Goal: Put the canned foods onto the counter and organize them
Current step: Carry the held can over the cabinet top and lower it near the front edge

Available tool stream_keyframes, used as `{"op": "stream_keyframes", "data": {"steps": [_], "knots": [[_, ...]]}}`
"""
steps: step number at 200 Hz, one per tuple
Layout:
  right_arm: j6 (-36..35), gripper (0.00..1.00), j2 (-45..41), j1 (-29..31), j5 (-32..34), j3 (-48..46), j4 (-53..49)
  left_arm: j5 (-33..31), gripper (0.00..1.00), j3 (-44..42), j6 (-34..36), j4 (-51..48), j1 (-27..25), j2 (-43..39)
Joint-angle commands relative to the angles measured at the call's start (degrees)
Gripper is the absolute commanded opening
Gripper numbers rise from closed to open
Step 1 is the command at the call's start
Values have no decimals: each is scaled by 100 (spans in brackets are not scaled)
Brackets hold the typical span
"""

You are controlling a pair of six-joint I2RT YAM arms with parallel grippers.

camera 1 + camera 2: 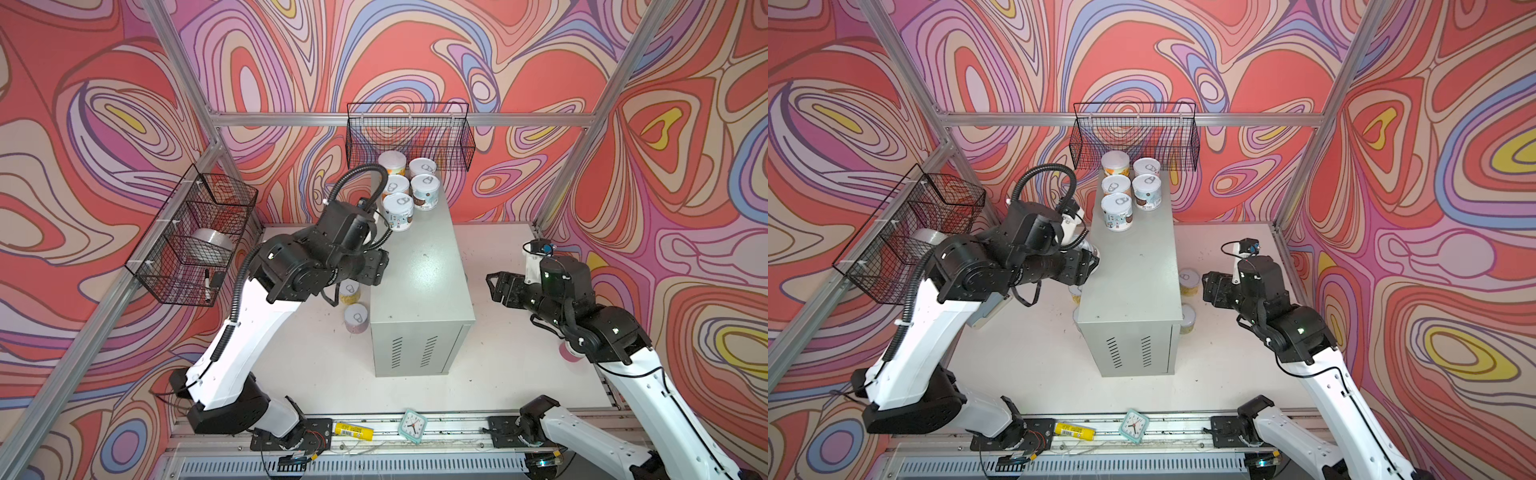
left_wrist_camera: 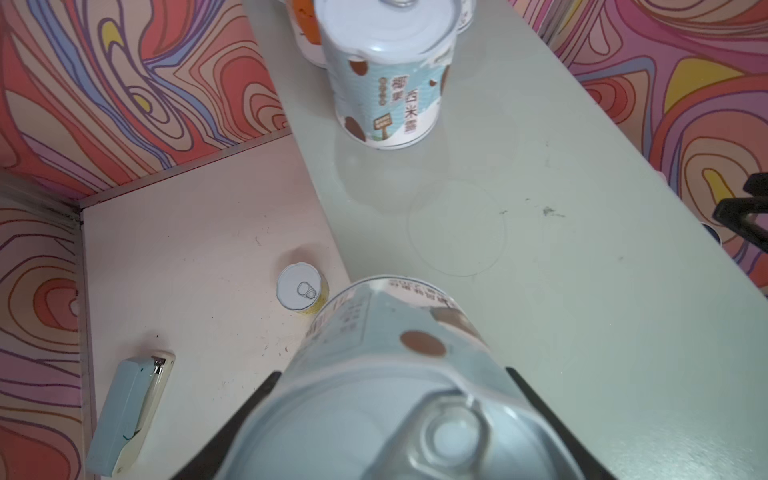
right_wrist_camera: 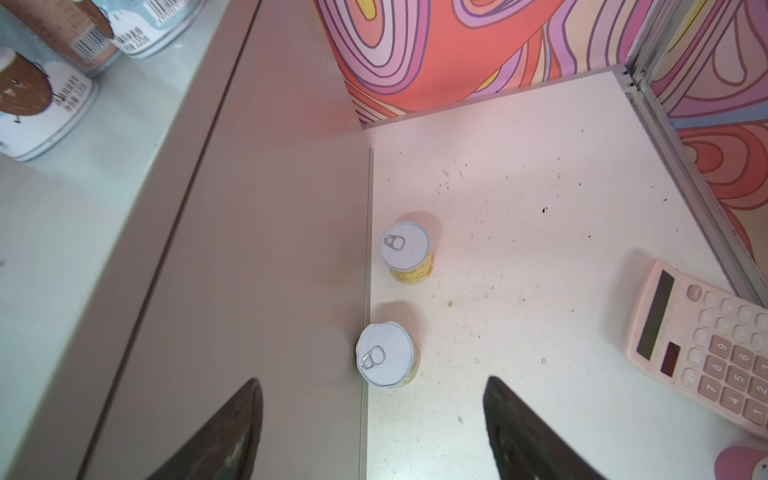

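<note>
The counter is a pale grey-green cabinet in mid-table. Several cans stand grouped at its far end. My left gripper is shut on a light-blue can with brown dots, held over the counter's left edge. My right gripper hangs open and empty to the right of the counter. Below it two yellow cans stand on the table against the counter's side. Left of the counter stand a yellow can and a pink can.
Black wire baskets hang on the back wall and the left wall, the left one holding a silver tape roll. A pink calculator, a pale stapler, a small clock and a yellow tube lie around.
</note>
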Motion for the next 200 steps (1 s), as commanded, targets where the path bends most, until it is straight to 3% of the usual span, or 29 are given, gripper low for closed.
{"op": "stream_keyframes", "data": {"steps": [1,60,117,157,200], "knots": [[-157,84,64,-22,-41,219,-211,-400,0,527,257,-79,-302,209],[-49,82,175,-22,-375,265,105,-47,0,1538,541,-103,-358,1099],[-180,81,319,-22,-686,400,315,62,0,1711,566,-191,-359,1409],[-249,81,461,-17,-835,462,509,106,54,1923,603,-210,-358,1619],[-279,80,560,-13,-972,627,515,165,71,2036,650,-132,-358,1837]]}}
